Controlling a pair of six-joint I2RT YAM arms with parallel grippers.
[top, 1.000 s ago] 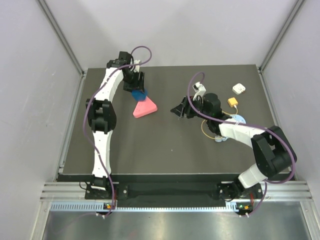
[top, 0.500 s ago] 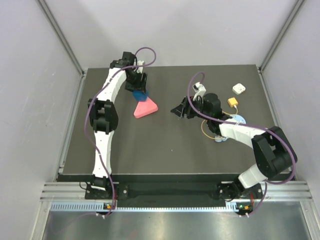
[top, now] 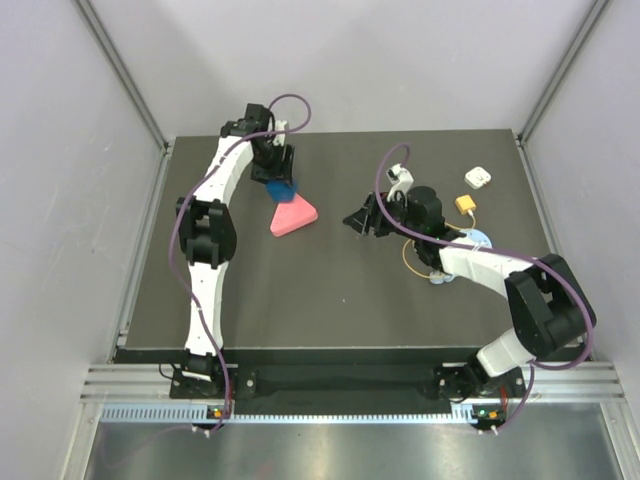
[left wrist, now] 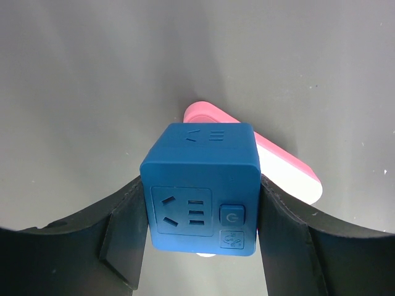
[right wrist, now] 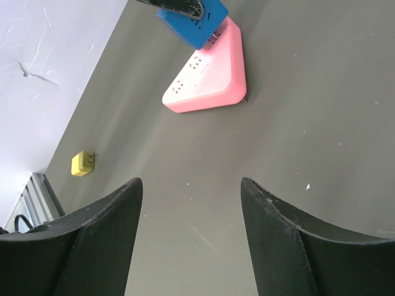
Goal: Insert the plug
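Clamped from both sides, the blue socket cube [left wrist: 200, 148] sits between the jaws of the left gripper [left wrist: 202, 185], held over the far corner of the pink power strip [right wrist: 210, 77]; whether cube and strip touch I cannot tell. The right gripper [right wrist: 190, 182] hangs with its jaws apart and nothing between them, well above bare table [top: 330, 290] and pointing toward the strip. Over the last second the left arm has edged a little to the right along the far side with the cube and then settled, while the right arm has not stirred. The yellow block lies where it was, on the table behind the right gripper, near the white block [top: 478, 178] and the light-blue disc [top: 476, 238], its thin wire looping back under the right arm, and no finger is on it. So the small shift looks like positioning of the cube only. The plug is this cube, already picked up, and the right gripper need not turn back for it.
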